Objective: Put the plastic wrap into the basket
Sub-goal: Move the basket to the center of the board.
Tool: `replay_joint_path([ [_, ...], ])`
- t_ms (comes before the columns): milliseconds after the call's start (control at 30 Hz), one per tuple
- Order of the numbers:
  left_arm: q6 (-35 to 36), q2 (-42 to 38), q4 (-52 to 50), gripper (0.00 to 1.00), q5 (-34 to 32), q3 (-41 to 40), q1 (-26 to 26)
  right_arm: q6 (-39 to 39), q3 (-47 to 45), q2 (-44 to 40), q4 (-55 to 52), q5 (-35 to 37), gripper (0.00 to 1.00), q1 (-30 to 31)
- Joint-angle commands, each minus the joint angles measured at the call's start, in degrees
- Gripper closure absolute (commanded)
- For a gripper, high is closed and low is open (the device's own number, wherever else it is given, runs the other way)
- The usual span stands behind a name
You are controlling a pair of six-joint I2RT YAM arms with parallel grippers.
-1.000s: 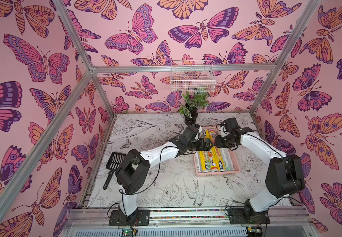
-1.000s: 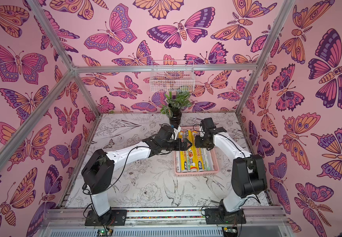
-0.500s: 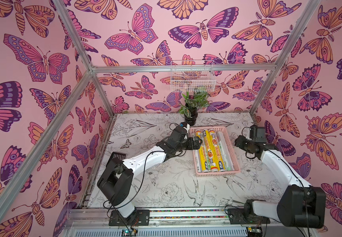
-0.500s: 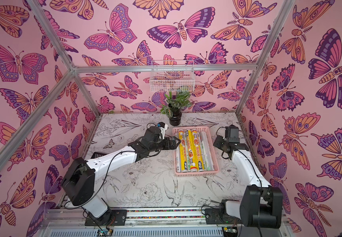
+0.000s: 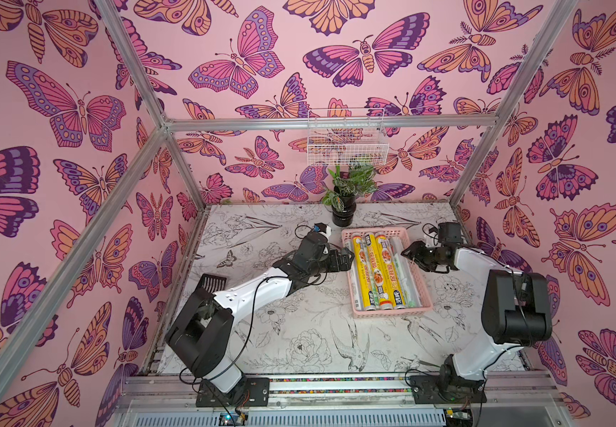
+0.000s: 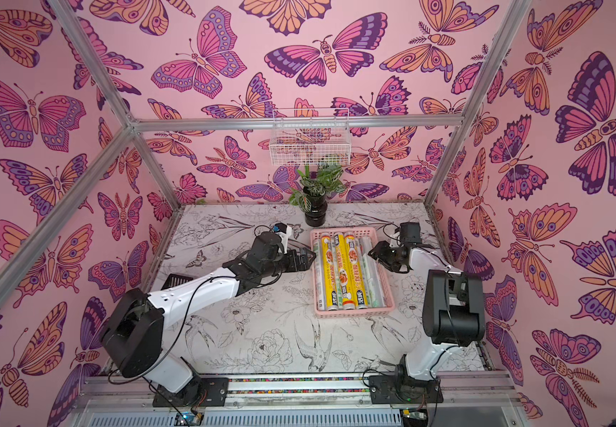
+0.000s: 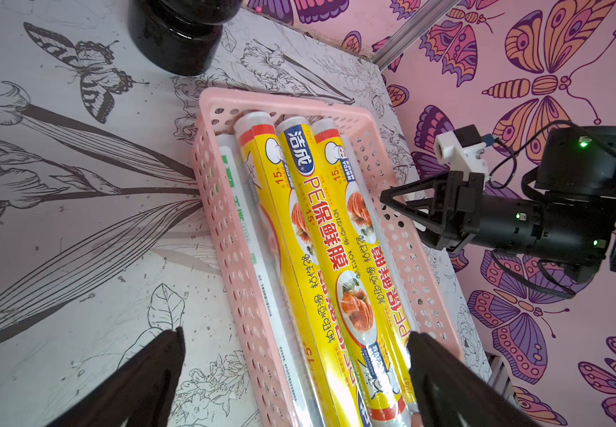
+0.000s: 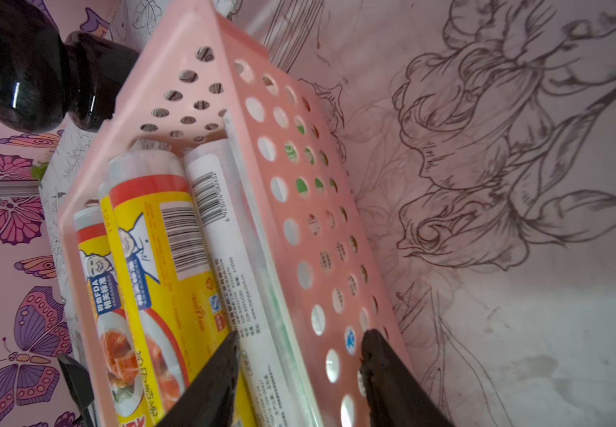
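Note:
The pink basket lies right of the table's middle, and several rolls of plastic wrap lie lengthwise inside it. Yellow-labelled rolls fill its centre. Silvery-clear rolls lie along its walls. My left gripper hangs just outside the left wall, open wide and empty. My right gripper hovers over the right wall. Its jaws are apart and hold nothing.
A black vase with a green plant stands just behind the basket. A white wire basket hangs on the back wall above it. A black slotted scoop lies at the table's left edge behind my left arm.
Both grippers have drawn back from over the basket's far part to its sides. The right one swung out past the right wall, then returned to hover above it.

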Motion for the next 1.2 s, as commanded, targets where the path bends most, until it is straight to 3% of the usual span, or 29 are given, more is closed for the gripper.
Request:
replay_joint_path([
  [0, 0.0, -2.7, 0.6, 0.00, -1.9, -2.8, 1.9, 0.0, 1.3, 1.4, 1.4, -6.7, 0.44, 5.2],
  [200, 0.1, -6.4, 0.6, 0.00, -3.0, -8.2, 7.0, 2.5, -0.5, -0.1, 2.2, -1.7, 0.44, 11.6],
  [433, 0.5, -11.4, 0.6, 0.00, -4.0, -13.6, 12.3, 13.1, -6.2, -5.0, 5.7, 8.8, 0.44, 19.1],
  [600, 2.5, -12.8, -0.8, 0.00, -5.1, -15.2, 14.7, 15.3, -8.5, -8.0, 7.3, 13.8, 0.43, 23.2],
  [700, 6.4, -14.3, -1.3, 0.00, -10.2, -16.5, 16.1, 11.3, -8.7, -12.5, 4.1, 22.9, 0.42, 22.1],
  [833, 14.7, -17.2, -1.2, 0.00, -24.8, -18.7, 17.1, 2.6, -7.9, -17.3, 1.2, 38.4, 0.41, 17.9],
  [900, 18.8, -19.7, 0.4, 0.00, -33.8, -20.3, 17.5, -1.5, -10.0, -19.3, 5.3, 46.3, 0.40, 15.8],
  [967, 23.8, -19.8, 4.0, 0.00, -39.8, -22.3, 18.8, -7.2, -14.2, -20.7, 14.2, 49.8, 0.40, 14.0],
  [1067, 30.0, -18.4, 10.6, 0.00, -44.9, -25.5, 21.4, -16.9, -22.0, -20.3, 30.7, 55.5, 0.38, 13.8],
  [1167, 34.6, -15.5, 13.3, 0.00, -41.3, -26.3, 24.4, -19.4, -20.9, -18.8, 30.5, 56.9, 0.37, 13.0],
])
